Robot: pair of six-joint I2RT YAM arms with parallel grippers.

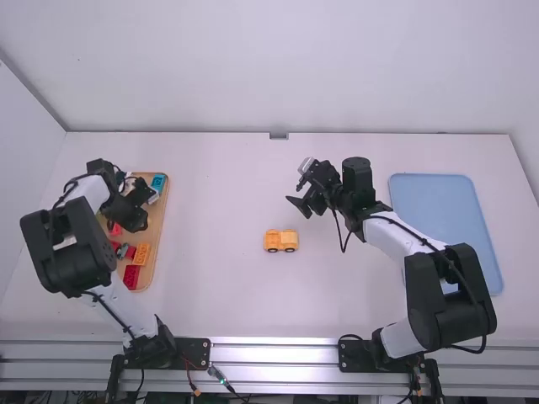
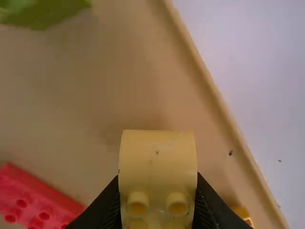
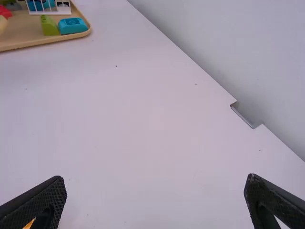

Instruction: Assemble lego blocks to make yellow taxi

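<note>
One yellow block [image 2: 157, 167] sits clamped within the left hand [image 1: 146, 207].

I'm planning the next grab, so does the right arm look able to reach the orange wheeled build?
Probably yes: the right gripper is open, empty and near the build, with nothing visible between them. The left gripper is away over the tray.

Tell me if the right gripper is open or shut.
Open: the right gripper has its two fingers spread wide apart in its own wrist view, with no block held between them.
</note>
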